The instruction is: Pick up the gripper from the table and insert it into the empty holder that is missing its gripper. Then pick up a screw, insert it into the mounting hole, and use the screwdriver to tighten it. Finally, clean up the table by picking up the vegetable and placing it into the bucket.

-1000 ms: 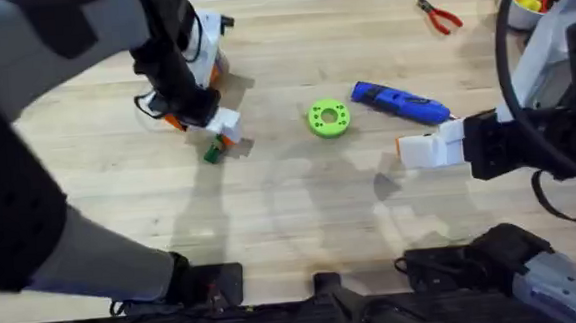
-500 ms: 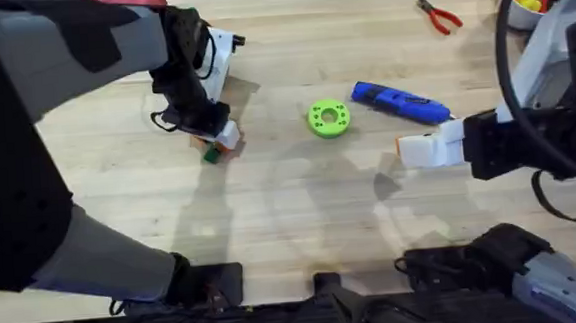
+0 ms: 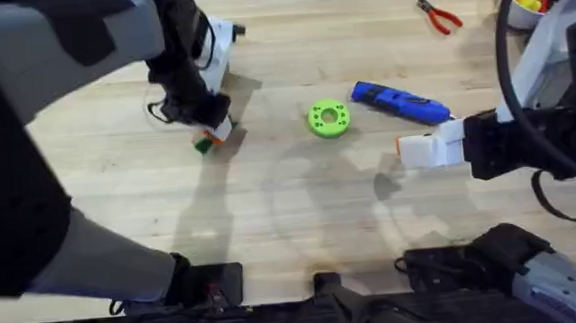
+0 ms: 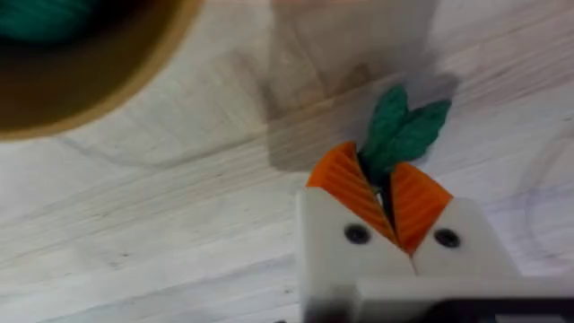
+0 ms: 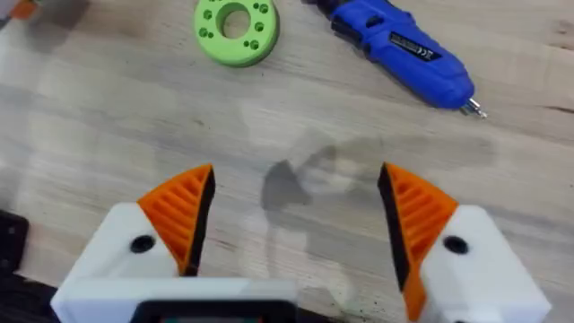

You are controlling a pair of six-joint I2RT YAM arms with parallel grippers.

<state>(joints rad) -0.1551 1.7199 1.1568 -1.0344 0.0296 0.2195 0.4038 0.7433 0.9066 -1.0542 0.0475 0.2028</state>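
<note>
My left gripper [image 3: 211, 129] is shut on the vegetable [image 3: 203, 144], a small dark-green leafy bunch held just above the table left of centre. In the left wrist view the leaves [image 4: 404, 130] stick out past the closed orange pads [image 4: 345, 184]. The orange-brown bucket [image 4: 90, 81] lies close beside them. A white part of my left gripper stands behind the left arm, partly hidden. The blue screwdriver [image 3: 400, 103] [image 5: 395, 49] lies right of centre. My right gripper [image 3: 417, 149] [image 5: 296, 224] hovers open and empty near it. The loose gripper part and the screw are out of view.
A lime-green disc with holes [image 3: 328, 118] [image 5: 236, 30] sits mid-table. Red-handled pliers [image 3: 439, 15] lie at the far right, beside a white bowl [image 3: 524, 2] at the corner. Bare wood [image 3: 301, 211] spreads across the near middle.
My left gripper has closed on the vegetable. The right arm has not moved.
</note>
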